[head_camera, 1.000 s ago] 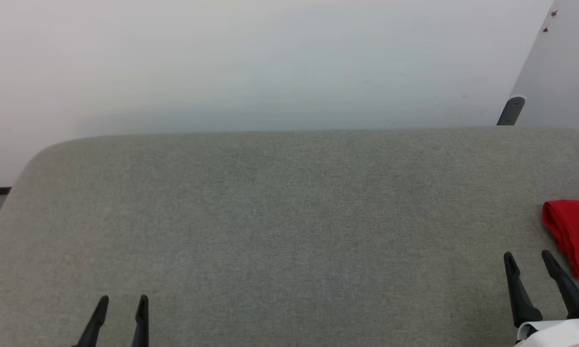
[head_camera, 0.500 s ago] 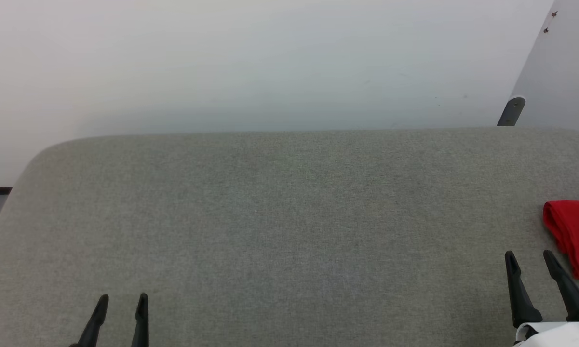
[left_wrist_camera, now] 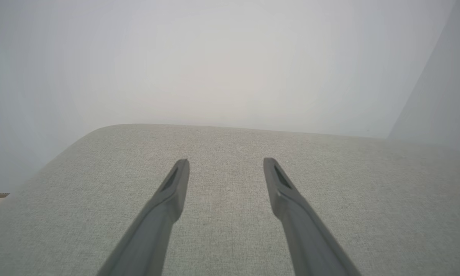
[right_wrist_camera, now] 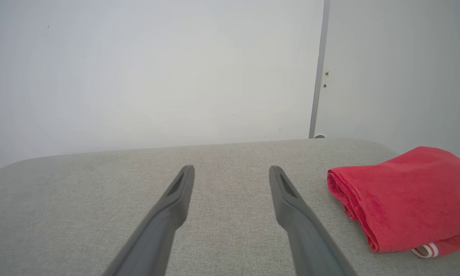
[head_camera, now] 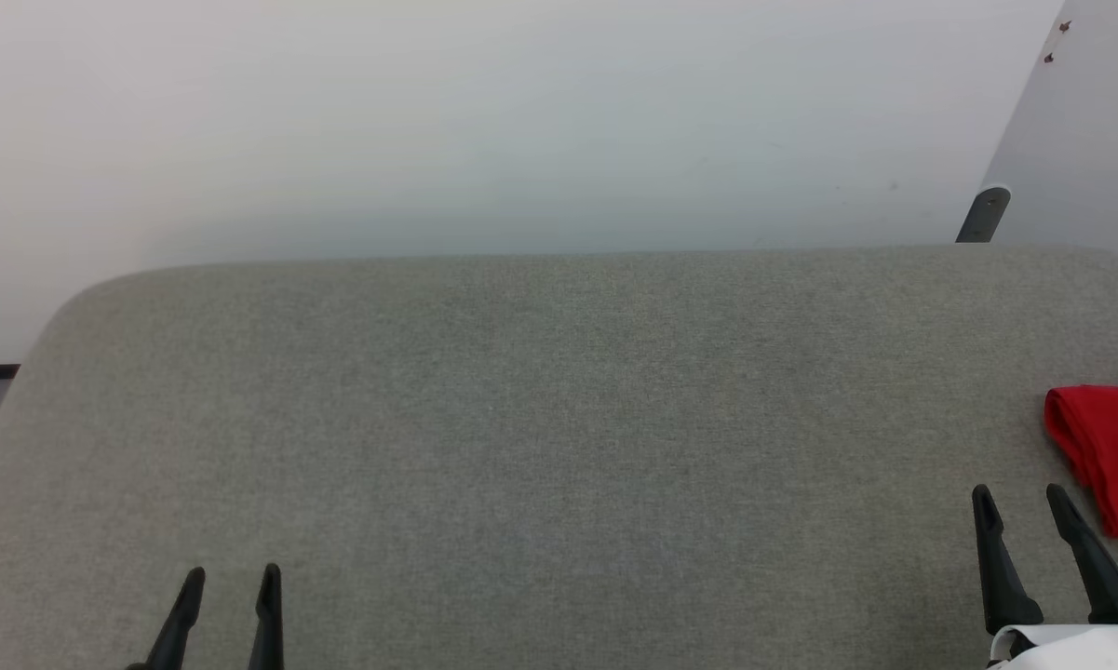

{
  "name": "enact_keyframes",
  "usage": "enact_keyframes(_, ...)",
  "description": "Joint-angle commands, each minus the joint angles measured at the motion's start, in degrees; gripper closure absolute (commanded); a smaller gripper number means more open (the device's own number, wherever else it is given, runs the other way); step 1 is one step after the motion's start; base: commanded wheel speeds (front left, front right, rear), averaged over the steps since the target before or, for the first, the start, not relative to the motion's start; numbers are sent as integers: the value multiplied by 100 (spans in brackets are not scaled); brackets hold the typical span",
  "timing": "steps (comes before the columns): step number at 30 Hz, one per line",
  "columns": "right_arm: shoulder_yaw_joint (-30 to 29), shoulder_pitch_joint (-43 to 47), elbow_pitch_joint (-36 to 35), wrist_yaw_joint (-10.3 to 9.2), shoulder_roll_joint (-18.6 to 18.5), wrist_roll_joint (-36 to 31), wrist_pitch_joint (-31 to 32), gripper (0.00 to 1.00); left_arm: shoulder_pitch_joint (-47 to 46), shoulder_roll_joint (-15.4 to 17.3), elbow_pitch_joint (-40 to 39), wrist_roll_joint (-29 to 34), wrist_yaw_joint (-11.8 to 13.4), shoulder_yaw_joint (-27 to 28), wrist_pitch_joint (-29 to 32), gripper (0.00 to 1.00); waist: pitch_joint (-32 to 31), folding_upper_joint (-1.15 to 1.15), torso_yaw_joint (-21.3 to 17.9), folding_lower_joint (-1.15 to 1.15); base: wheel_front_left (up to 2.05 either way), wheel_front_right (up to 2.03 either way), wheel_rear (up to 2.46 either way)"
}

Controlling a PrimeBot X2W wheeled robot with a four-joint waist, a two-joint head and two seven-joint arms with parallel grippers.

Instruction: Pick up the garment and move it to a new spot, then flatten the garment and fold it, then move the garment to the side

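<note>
Two tools, jaws apart and empty, are hovering over the near edge of the gray tabletop (head_camera: 559, 419), left tool (head_camera: 231, 572) and right tool (head_camera: 1015, 491) well apart, while the red jersey (head_camera: 1112, 451) is lying folded at the right side, suggesting every step is done.

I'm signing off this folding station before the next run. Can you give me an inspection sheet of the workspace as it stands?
Surface: grey fabric-covered table top, smooth, with rounded corners.
Job's things: garment, red, folded into a bundle at the right side of the table top; striped trim peeks out at its near edge.
Clutter: nothing seen.
Tools: left tool open and empty over bare fabric; right tool open and empty, beside the garment, not touching it.
Cables: nothing seen.
Surroundings: pale wall behind; dark post by the far right corner.
</note>
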Motion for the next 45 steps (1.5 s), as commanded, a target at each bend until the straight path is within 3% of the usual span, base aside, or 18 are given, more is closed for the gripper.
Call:
enact_keyframes(1,-2,42,22,-5,23,-17,-26,0,-21,-14,-14,-25,6,21,3,0,-4,0,-1,0,0,0,0)
enact_keyframes(26,34,28,193,-5,86,-189,-540,0,-61,-14,75,-76,22,82,3,0,-43,0,-9,0,0,0,0)
enact_keyframes(27,42,-3,187,0,75,-184,-520,100,-20,-12,72,-86,4,81,0,100,-43,0,-10,0,0,0,0)
enact_keyframes(30,55,16,354,1,129,-175,-507,100,29,-84,235,-100,1,55,3,100,-43,0,-10,0,0,0,0)
enact_keyframes(45,-11,-198,535,1,206,1289,-158,100,-328,-205,437,-1509,2,78,402,100,-19,0,-13,0,0,0,0)
